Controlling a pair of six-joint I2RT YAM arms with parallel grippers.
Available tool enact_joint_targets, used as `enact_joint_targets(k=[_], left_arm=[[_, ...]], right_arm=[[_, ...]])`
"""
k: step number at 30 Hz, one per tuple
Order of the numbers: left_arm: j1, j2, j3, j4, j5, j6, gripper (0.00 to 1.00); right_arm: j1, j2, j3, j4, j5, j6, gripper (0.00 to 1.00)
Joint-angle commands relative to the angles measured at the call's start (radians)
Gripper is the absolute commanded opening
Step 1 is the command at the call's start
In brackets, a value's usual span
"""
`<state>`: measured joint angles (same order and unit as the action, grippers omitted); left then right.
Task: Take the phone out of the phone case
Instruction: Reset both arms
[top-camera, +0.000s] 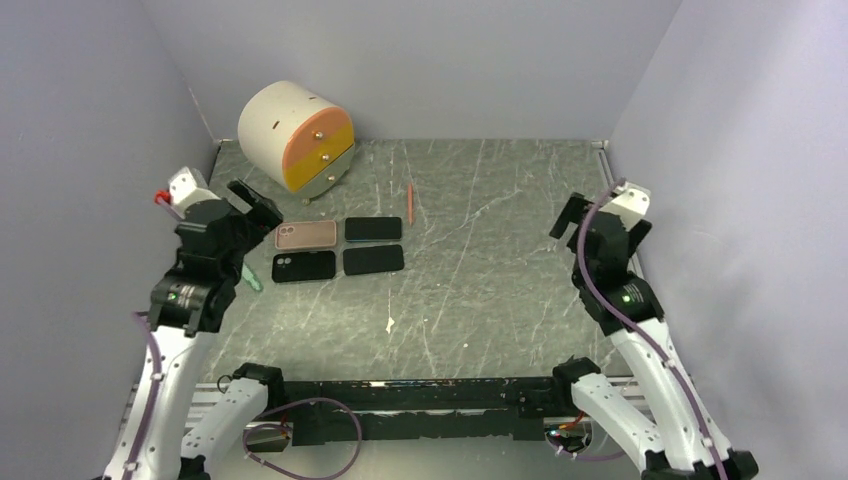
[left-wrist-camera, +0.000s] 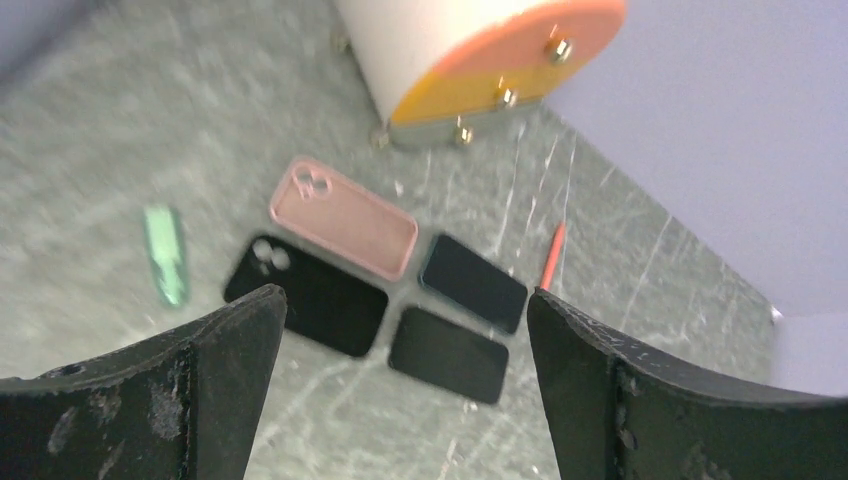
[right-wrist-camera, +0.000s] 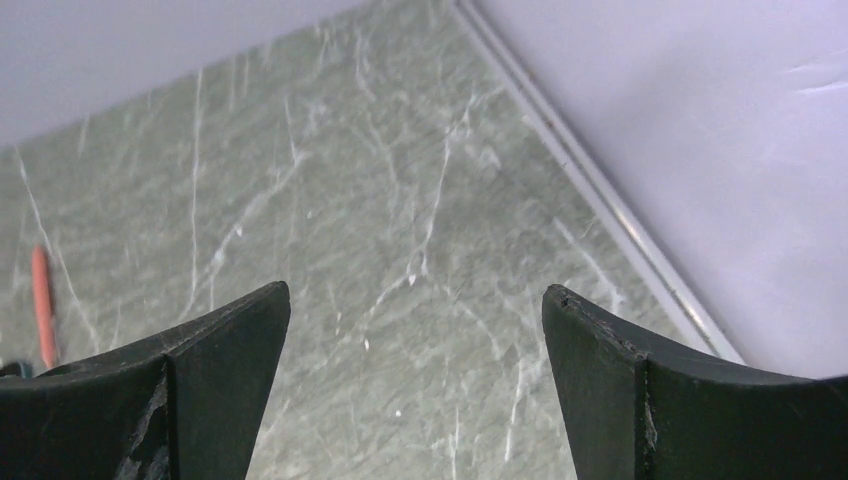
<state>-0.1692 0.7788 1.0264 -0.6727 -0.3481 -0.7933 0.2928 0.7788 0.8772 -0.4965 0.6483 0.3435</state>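
Left gripper (left-wrist-camera: 405, 300) and right gripper (right-wrist-camera: 415, 300) both spread wide, empty. Rounded pink case (top-camera: 305, 235) lies on marbled bench (top-camera: 480, 250); glossy black phone (top-camera: 373, 229) at its three o'clock.

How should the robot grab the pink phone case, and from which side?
Probably from straight above, pinching the pink case across its two long edges near the middle: it lies flat, back up, and that is its narrow way. The black case lies close beside one long edge, so the left gripper has little room there.
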Motion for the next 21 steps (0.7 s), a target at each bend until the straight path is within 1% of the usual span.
enact_joint_targets(k=[1,5,9,13,15,21], left_arm=[[0.005,-0.026,0.187,-0.056,-0.169,0.36,0.95],[0.005,-0.058,0.288,0.01,-0.236,0.544,0.95],[0.004,-0.104,0.331,0.088,-0.261,0.66,0.95],[0.005,-0.14,0.314,0.147,-0.274,0.693,0.95],[0.004,-0.157,0.296,0.161,-0.272,0.694,0.95],[0.004,-0.213,0.212,0.227,-0.262,0.657,0.95]], right_arm=[[-0.004,-0.114,0.082,0.028,0.156,-0.043,0.99],[-0.003,-0.214,0.13,0.078,0.155,-0.111,0.99],[-0.003,-0.316,0.145,0.171,0.066,-0.217,0.99],[-0.003,-0.335,0.189,0.186,0.052,-0.231,0.99],[-0.003,-0.333,0.198,0.191,0.021,-0.244,0.99],[-0.003,-0.362,0.157,0.236,-0.047,-0.241,0.99]])
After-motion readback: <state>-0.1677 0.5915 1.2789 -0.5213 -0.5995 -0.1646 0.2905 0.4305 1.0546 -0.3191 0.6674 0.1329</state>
